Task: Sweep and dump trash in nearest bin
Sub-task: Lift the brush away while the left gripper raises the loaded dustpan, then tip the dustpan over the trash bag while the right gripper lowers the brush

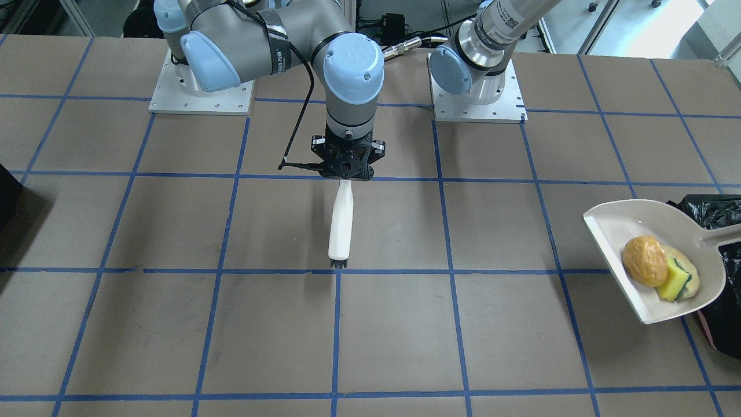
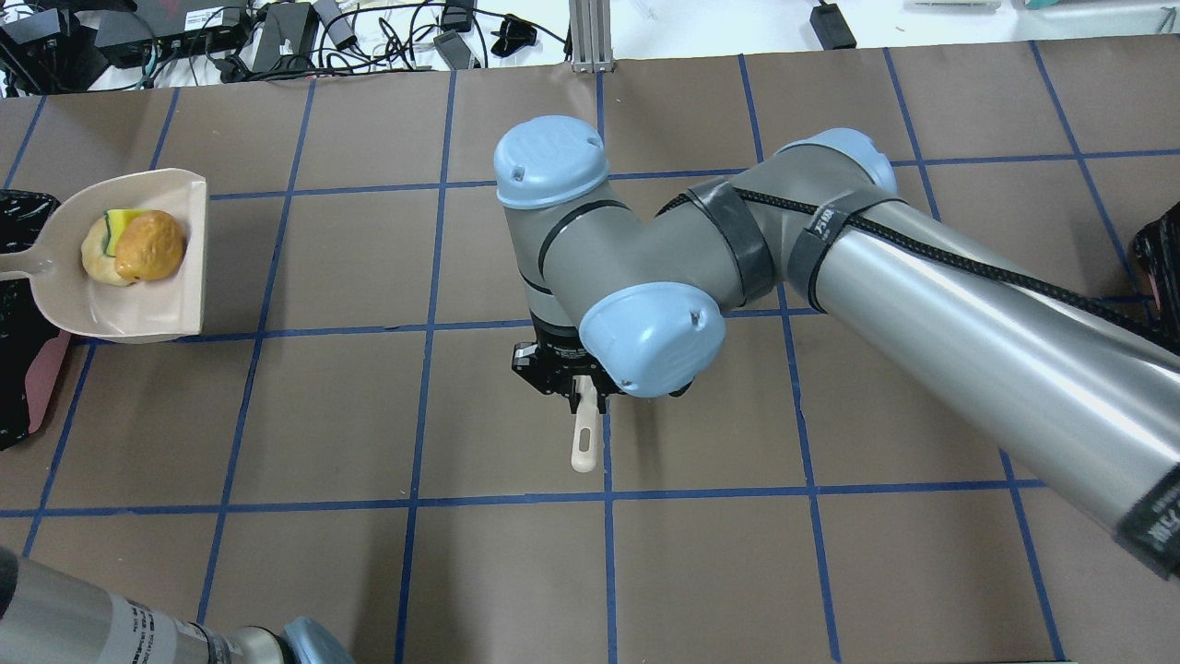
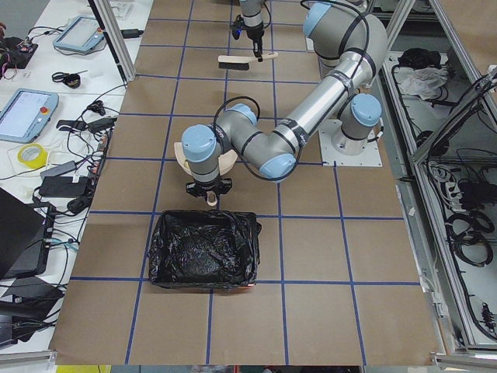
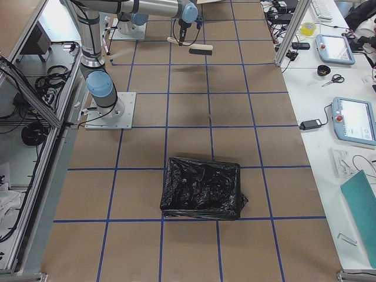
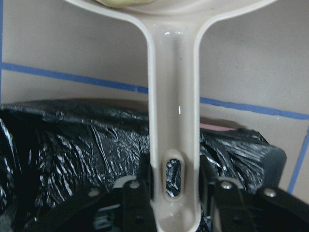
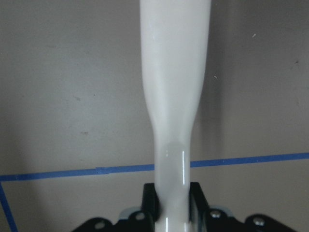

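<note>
My left gripper [image 5: 174, 193] is shut on the handle of a beige dustpan [image 1: 648, 307] and holds it level at the edge of the black-lined, pink-sided bin [image 3: 206, 249]. The trash lies in the pan: an orange-brown lump [image 1: 644, 260], a yellow and green sponge piece [image 1: 674, 281] and a pale slice [image 1: 689, 281] under them. The handle passes over the bin's bag [image 5: 72, 150]. My right gripper [image 1: 347, 168] is shut on a white brush [image 1: 341, 223] and holds it above the table's middle, bristles pointing away from the robot.
A second black-bagged bin [image 4: 202, 188] stands at the table's end on my right; its edge shows in the overhead view [image 2: 1162, 267]. Blue tape lines grid the brown table [image 1: 405, 324]. Both arm bases stand at the robot's side of the table.
</note>
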